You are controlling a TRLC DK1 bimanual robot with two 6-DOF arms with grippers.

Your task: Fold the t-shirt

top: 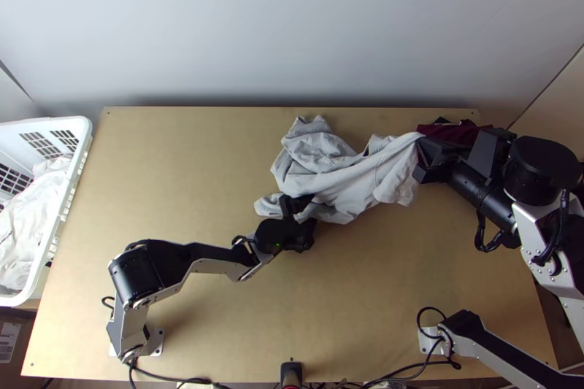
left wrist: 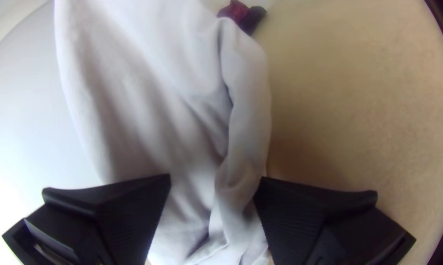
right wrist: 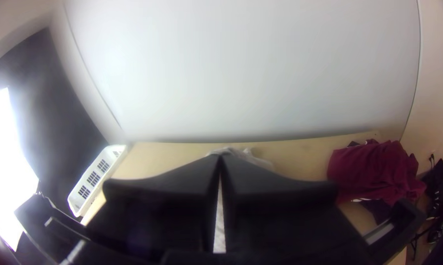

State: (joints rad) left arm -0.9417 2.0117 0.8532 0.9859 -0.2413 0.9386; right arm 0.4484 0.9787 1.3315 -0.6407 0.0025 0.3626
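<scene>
The light grey t-shirt (top: 343, 181) lies bunched and creased on the back middle of the table, its right part drawn up to my right gripper (top: 425, 159). That gripper is shut on an edge of the cloth. In the right wrist view the tips of the right gripper (right wrist: 220, 159) meet, and a strip of pale shirt (right wrist: 220, 230) shows between the fingers. My left gripper (top: 305, 215) is at the shirt's near edge. In the left wrist view the left gripper (left wrist: 212, 184) stands open, with folds of the t-shirt (left wrist: 182, 118) between and beyond its fingers.
A dark red cloth (top: 463, 132) lies bunched at the table's back right corner, partly behind the right gripper. A white basket (top: 82, 144) holding white cloth stands at the left edge. Bare tabletop (top: 190, 177) stretches left of the shirt. A pale wall rises behind the table.
</scene>
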